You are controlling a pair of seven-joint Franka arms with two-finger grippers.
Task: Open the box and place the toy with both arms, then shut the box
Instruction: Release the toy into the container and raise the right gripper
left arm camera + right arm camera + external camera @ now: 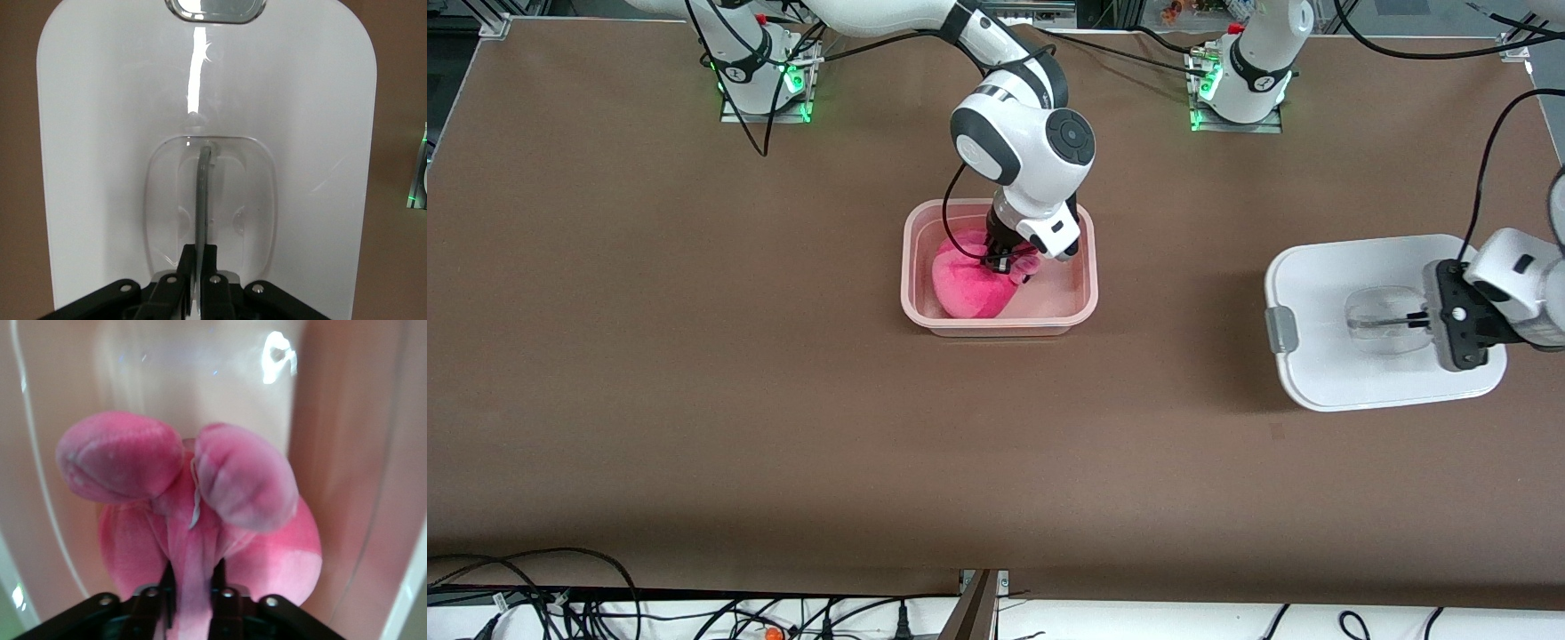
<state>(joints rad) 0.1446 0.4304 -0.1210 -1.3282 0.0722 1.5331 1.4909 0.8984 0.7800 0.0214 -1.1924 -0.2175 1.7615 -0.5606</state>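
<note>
From the front, my right gripper [1003,260] was down inside the open pink box [999,324], which sat at the middle of the table [694,356] with no lid on it. My fingers were pinched on a fold of the hot-pink toy [969,286], and the toy lay in the tub, toward the right arm's end of it. The white lid [1352,373] was held up over the table, well apart from the box, toward the left arm's end. My left gripper [1418,318] was at the lid's clear recessed handle [1383,320], and one grey clip [1281,328] showed on the lid's edge facing the box.

In my left wrist view, my left fingers [208,267] were clenched tight on the thin bar of the clear handle [203,193], the white lid [100,167] spread flat beneath.

In my right wrist view, my right fingers [220,587] gripped a strip of pink plush between them. The toy's [280,553] two rounded ears [123,463] stood out ahead, and the tub's pale translucent wall [200,367] rose just beside them.
</note>
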